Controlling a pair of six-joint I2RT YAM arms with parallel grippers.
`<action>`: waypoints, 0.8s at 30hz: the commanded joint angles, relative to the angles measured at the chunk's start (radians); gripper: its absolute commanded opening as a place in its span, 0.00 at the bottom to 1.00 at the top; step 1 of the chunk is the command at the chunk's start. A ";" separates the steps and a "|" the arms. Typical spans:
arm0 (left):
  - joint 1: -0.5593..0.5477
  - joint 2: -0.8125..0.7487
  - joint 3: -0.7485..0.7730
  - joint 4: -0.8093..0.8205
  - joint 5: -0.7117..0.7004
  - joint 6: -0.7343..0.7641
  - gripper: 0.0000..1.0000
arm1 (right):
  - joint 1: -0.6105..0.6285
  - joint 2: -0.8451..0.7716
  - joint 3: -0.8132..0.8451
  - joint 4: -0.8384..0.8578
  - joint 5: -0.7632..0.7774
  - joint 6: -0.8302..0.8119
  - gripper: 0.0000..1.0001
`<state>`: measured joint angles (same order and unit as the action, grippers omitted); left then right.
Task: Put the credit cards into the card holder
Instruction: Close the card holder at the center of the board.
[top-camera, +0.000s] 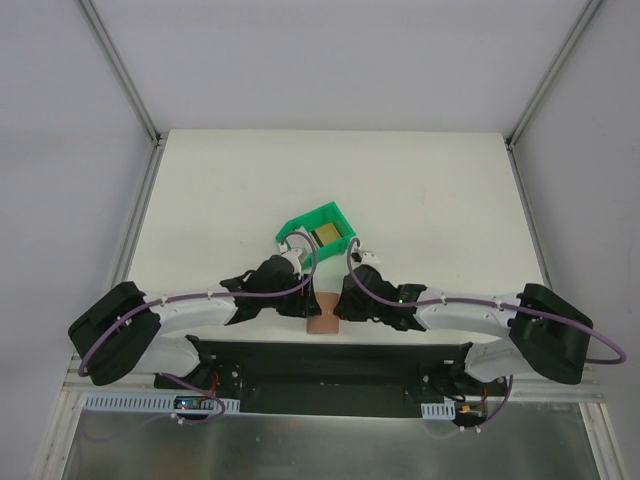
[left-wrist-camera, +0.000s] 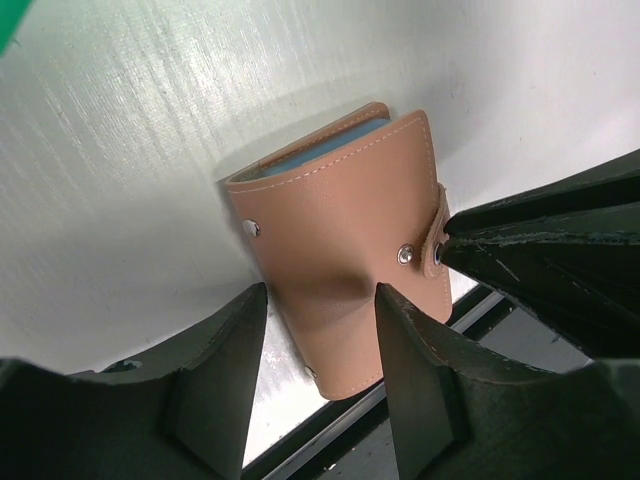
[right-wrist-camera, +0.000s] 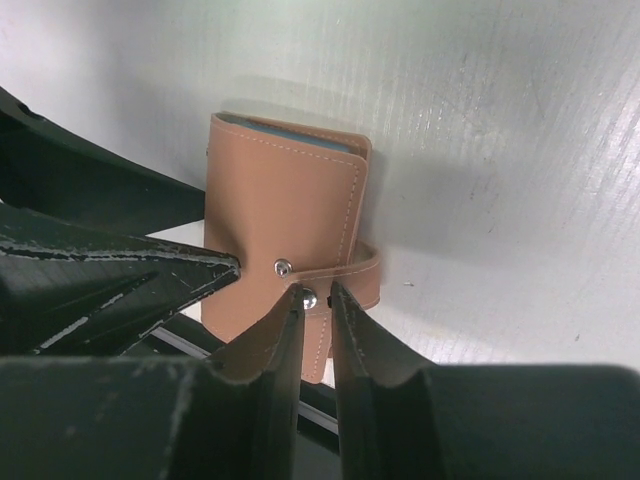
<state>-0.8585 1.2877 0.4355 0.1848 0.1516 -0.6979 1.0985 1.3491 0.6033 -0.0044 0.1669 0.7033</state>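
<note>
The tan wallet (left-wrist-camera: 335, 215) sits at the near edge of the white table (top-camera: 230, 190), between the two arms, folded shut with a strip of blue-grey lining showing along its far side; its lower end lies just short of the table's edge. The left tool (left-wrist-camera: 322, 295) is spread wide, one finger on each side of the wallet's near end, poised over the leather; whether the fingers touch it I cannot tell from where its camera looks. The right tool (right-wrist-camera: 312, 300) comes in from the other side with its fingers pressed almost together, pinching the strap (right-wrist-camera: 350, 275) right at its metal snap; the strap bows out in a loop beside the cover. In the right wrist view a dark fingertip of the left tool rests against the cover just beside the second stud. Farther back on the table, well apart from the wallet, stands a green bin (top-camera: 300, 222) turned at an angle; a gold card (top-camera: 326, 236) lies flat inside it; no other card can be made out from above.
</note>
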 joint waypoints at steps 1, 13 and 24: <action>-0.011 0.048 -0.012 -0.085 -0.035 0.025 0.47 | 0.006 0.016 0.024 0.000 -0.017 0.009 0.19; -0.019 0.071 -0.017 -0.087 -0.047 0.012 0.44 | -0.002 0.007 0.032 0.020 -0.026 -0.010 0.19; -0.022 0.048 -0.024 -0.085 -0.044 -0.005 0.35 | 0.015 0.068 0.052 0.009 -0.049 0.005 0.15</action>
<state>-0.8654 1.3220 0.4446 0.2058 0.1303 -0.7101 1.1023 1.3880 0.6125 0.0116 0.1299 0.7002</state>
